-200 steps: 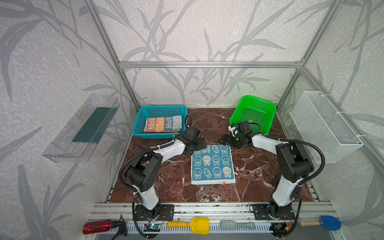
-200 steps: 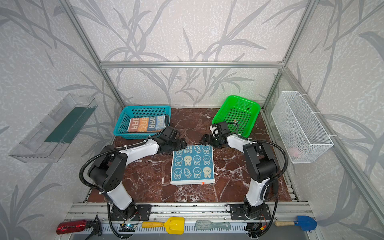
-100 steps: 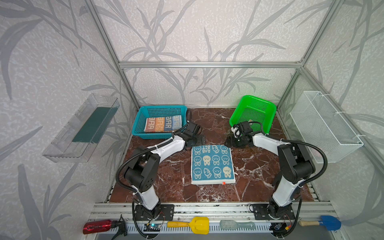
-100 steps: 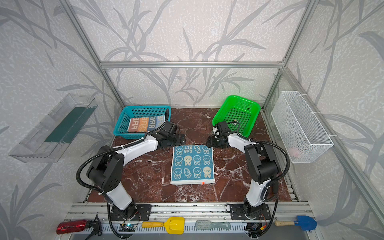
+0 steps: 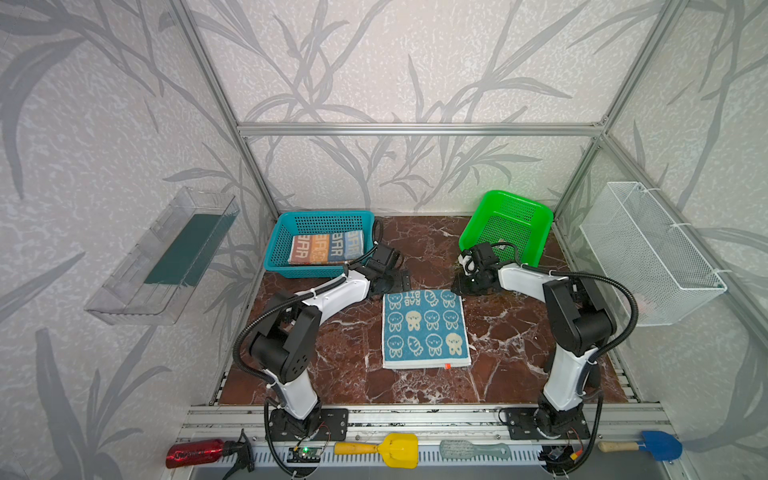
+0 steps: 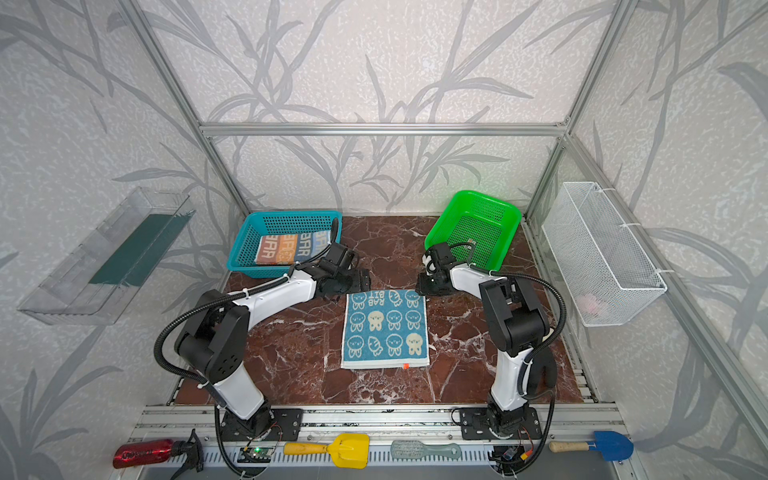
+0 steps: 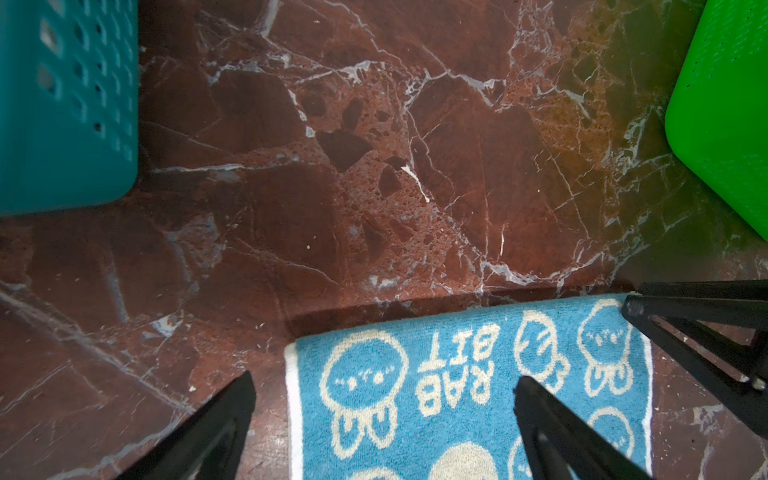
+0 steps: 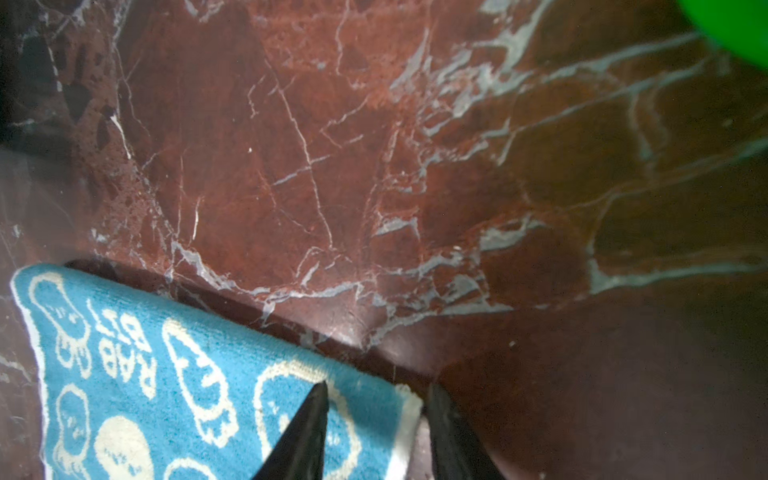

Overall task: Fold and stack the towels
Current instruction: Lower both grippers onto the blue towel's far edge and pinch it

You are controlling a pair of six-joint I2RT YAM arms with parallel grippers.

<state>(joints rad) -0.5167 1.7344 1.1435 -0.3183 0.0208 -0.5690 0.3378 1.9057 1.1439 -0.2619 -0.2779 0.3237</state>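
The teal-blue terry towel with white bunnies [image 5: 424,328] lies flat in the middle of the red marble tabletop [image 5: 332,365]. The left gripper [image 7: 384,378] stands wide open astride the towel's far left corner. The right gripper [image 8: 376,386], jaws close together, straddles the far right corner. Whether it pinches the cloth I cannot tell.

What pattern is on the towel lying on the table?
Teal-blue towel with cream bunnies, carrots and RAB BIT lettering, white-edged; clearest in a top view.
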